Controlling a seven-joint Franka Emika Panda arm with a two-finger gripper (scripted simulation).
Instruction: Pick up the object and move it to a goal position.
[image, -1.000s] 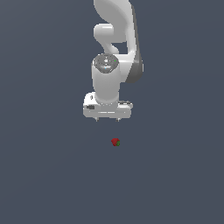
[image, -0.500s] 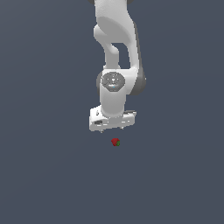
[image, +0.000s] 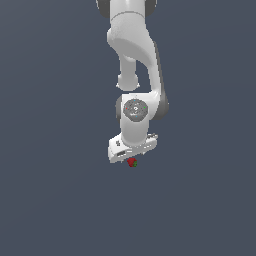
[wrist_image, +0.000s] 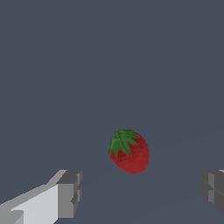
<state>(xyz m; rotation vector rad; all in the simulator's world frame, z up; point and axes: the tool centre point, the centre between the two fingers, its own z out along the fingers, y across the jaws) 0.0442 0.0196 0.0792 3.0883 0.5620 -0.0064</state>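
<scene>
Pincer (image: 131, 158) just above strawberry (image: 132, 162).

I saw the strawberry (wrist_image: 129, 151), red with a green leafy cap, lying on its side on the grey floor (wrist_image: 109, 65).

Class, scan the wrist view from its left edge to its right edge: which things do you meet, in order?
Finger → strawberry → other finger
</scene>
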